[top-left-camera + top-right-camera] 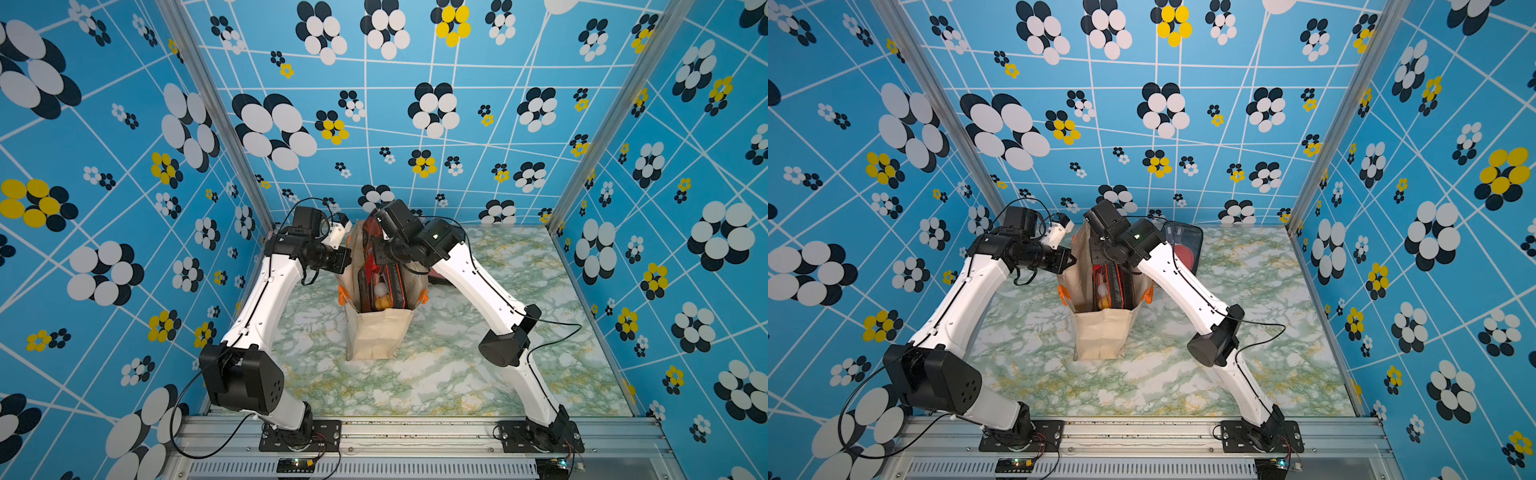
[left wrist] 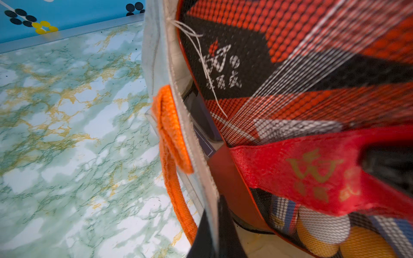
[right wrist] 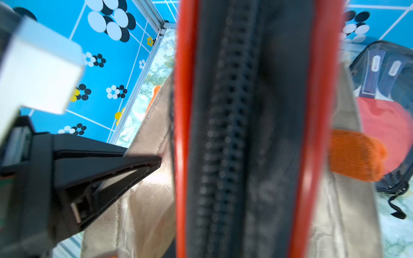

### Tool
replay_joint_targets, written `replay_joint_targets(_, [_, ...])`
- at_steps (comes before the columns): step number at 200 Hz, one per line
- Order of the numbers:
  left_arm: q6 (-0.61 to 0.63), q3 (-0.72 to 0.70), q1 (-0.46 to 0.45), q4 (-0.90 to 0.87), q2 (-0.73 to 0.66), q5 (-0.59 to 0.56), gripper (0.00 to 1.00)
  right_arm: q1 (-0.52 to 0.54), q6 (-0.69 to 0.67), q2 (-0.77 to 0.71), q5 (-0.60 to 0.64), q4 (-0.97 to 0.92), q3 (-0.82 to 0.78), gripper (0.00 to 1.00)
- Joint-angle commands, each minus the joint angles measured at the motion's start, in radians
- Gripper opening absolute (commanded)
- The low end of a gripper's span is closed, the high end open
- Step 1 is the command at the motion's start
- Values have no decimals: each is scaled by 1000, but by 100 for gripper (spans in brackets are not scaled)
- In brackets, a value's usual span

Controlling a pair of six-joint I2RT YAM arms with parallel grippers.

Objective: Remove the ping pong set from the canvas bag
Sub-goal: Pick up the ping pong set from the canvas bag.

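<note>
Canvas bag: the canvas bag point(image 1: 380, 336) stands upright at the centre of the table point(image 1: 457, 374), mouth open.
Ping pong set: the ping pong set point(image 1: 368, 270) sits on edge inside the bag. It is a black zipped case with orange-red piping, and its 12 o'clock end pokes above the rim.
Mesh pocket: white and yellow balls point(image 2: 324, 225) show through the mesh at the 6 o'clock end.
Left gripper: the left gripper point(image 3: 154, 164) has its jaws together and seems to pinch the bag's 9 o'clock wall near the rim.
Right gripper: the right gripper point(image 1: 381, 250) reaches in from 3 o'clock over the case's zipper spine. Its jaws are hidden, so I cannot tell whether they grip.
Handling: the case is likely light and semi-stiff. The piping looks slick and the mesh would snag.
Hold: the spine at the raised end is the best place, or else the red strap point(image 2: 312, 169).
Risk: the soft bag may rise with the case unless it is pinned down.
Nearby: a clear-fronted paddle case point(image 1: 1185, 245) lies at 1 o'clock from the bag.
</note>
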Motion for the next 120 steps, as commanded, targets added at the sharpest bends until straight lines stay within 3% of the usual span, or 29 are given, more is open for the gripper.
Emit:
replay_joint_targets(1, [1,8,2,16,-5,2,0,-38,-23,-142,56,111,42,0])
replay_joint_targets(120, [4,7,4,17,-3,-3,0,-157,-56,-276,73,134,27,0])
